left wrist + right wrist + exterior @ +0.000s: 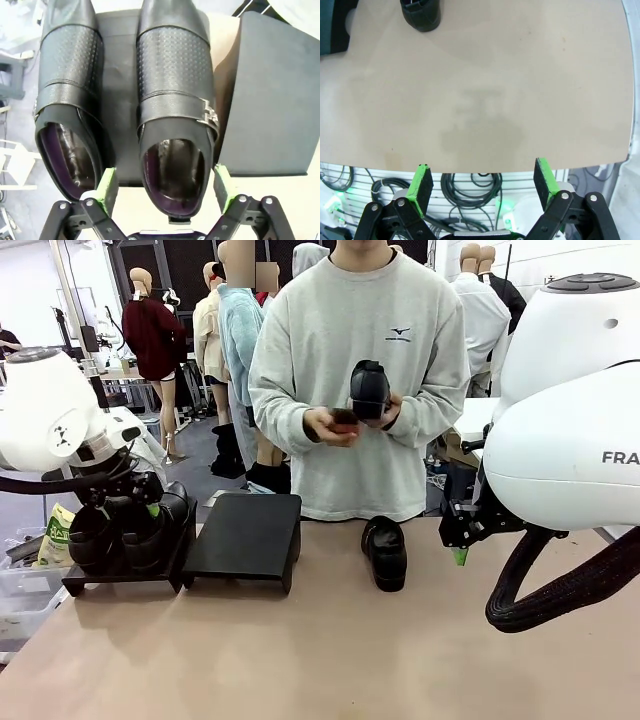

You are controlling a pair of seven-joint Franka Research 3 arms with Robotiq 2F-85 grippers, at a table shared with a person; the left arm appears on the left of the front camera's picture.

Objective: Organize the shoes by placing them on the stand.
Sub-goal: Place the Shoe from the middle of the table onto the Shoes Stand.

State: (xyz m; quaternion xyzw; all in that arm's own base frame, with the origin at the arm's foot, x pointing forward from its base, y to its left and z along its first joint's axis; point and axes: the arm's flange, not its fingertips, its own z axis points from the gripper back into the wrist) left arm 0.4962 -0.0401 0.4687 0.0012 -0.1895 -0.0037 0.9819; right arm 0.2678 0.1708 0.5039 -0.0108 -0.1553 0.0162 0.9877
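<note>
Shoes (385,552), black perforated leather: front view, we're seeing two sitting on the low matte-black stand (245,530), one on the tan table (320,640). Left wrist: left gripper (164,175) gaping around a heel, clamping nothing. Right wrist: right gripper (481,167) gaping, empty. Likely stiff, light; we're favouring heel grabs.

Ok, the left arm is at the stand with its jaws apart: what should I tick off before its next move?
1. Left gripper open, green pads either side of the black perforated buckled shoe: ok.
2. Pads clear of that shoe's heel: cannot tell, one sits very close.
3. Buckled shoe and second black perforated shoe side by side on left matte-black stand unit: ok.
4. Right matte-black stand unit top free: ok.
5. Right gripper open, empty: ok.
6. Remaining shoes on the tan table: not ok, one black shoe lies there, another black shoe is in the person's hands.
</note>
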